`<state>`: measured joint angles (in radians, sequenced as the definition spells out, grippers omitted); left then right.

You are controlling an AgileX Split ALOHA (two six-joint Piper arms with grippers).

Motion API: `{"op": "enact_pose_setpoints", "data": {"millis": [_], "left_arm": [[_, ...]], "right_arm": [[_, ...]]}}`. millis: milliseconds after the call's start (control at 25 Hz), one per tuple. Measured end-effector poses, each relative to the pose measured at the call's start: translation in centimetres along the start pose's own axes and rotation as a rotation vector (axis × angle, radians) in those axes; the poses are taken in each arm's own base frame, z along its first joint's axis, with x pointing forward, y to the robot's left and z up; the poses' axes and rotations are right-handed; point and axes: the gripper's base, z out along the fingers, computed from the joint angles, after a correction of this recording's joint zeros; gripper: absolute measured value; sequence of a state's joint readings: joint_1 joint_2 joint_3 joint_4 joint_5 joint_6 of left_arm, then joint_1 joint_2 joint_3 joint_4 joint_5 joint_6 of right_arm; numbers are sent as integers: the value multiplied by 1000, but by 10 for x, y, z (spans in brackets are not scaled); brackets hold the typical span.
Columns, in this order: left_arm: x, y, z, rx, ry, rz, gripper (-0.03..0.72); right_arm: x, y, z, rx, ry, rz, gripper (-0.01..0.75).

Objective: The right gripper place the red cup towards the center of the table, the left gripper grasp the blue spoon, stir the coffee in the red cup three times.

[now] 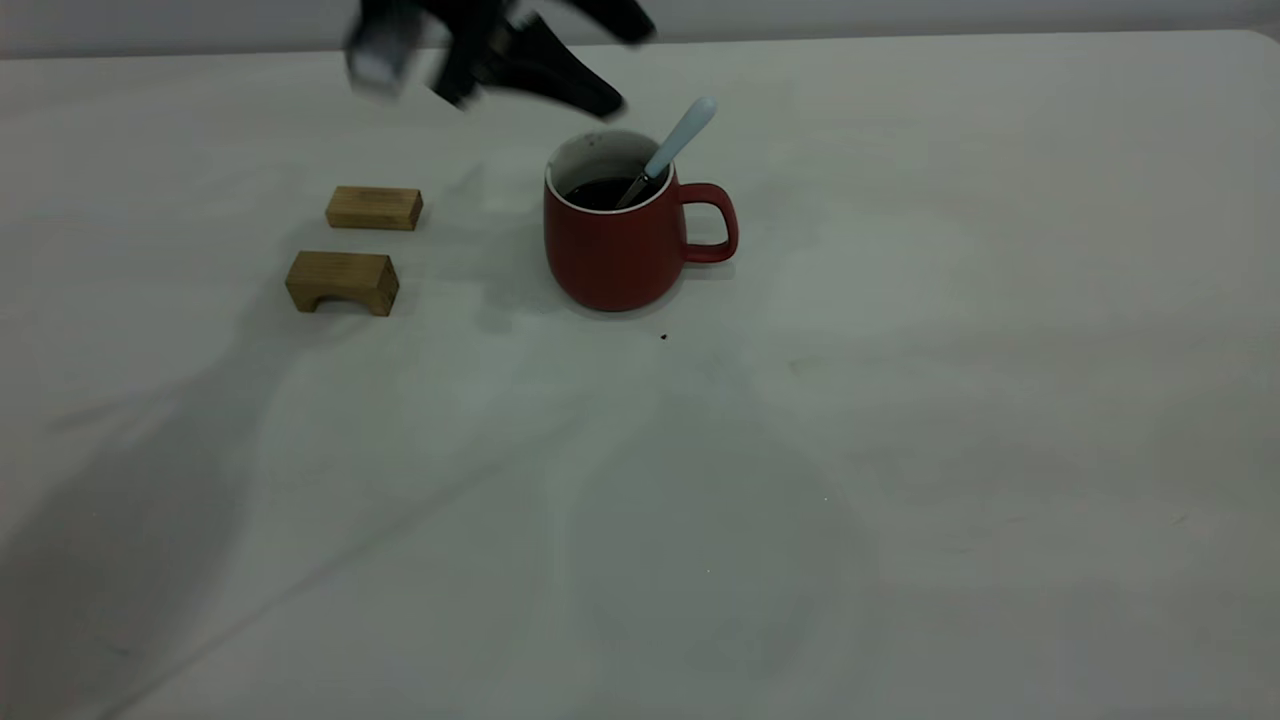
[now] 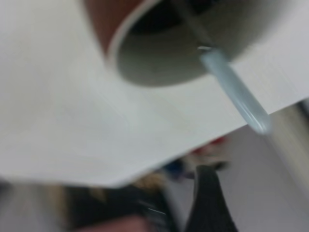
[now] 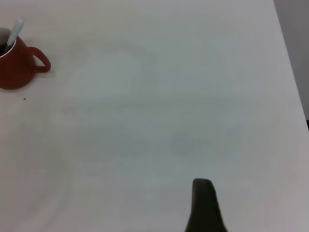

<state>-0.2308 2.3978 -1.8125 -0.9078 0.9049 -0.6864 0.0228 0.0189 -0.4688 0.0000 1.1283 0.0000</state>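
The red cup (image 1: 620,250) stands upright mid-table on the off-white table (image 1: 900,450), handle pointing right, with dark coffee (image 1: 600,192) inside. The blue spoon (image 1: 680,140) leans in the cup on its right rim, free of any grip. My left gripper (image 1: 625,65) hovers open just above and left of the cup, blurred, holding nothing. The left wrist view shows the cup (image 2: 164,58), the spoon (image 2: 236,92) and one finger (image 2: 208,203) apart from them. The right wrist view has the cup (image 3: 14,67) far off and one finger (image 3: 203,203) over bare table; that gripper is open.
Two wooden blocks lie left of the cup: a flat one (image 1: 374,208) and an arch-shaped one (image 1: 343,281). A tiny dark speck (image 1: 664,337) sits in front of the cup. The table's far edge runs behind the left arm.
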Motion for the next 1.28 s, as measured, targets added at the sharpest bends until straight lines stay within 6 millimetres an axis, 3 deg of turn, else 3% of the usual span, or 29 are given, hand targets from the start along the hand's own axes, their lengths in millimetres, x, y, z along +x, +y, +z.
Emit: {"op": "enact_pose_setpoints", "data": {"millis": [200, 400, 560, 720, 880, 1000, 1120, 1280], "left_arm": [[26, -9, -52, -139, -152, 536, 522], [61, -16, -111, -264, -269, 888, 475], [108, -20, -168, -255, -379, 1040, 446], [164, -11, -240, -289, -585, 1261, 431], [217, 26, -307, -444, -778, 1414, 424], [246, 68, -334, -499, -881, 1405, 424], [265, 121, -345, -526, -950, 1361, 424], [281, 211, -342, -517, -1068, 1268, 424]], "right_arm": [[0, 0, 0, 0, 0, 0, 582], [0, 0, 0, 0, 0, 0, 582], [0, 0, 0, 0, 0, 0, 582], [0, 0, 0, 0, 0, 0, 582], [0, 0, 0, 0, 0, 0, 582], [0, 0, 0, 0, 0, 0, 582], [0, 0, 0, 0, 0, 0, 582], [0, 0, 0, 0, 0, 0, 582]]}}
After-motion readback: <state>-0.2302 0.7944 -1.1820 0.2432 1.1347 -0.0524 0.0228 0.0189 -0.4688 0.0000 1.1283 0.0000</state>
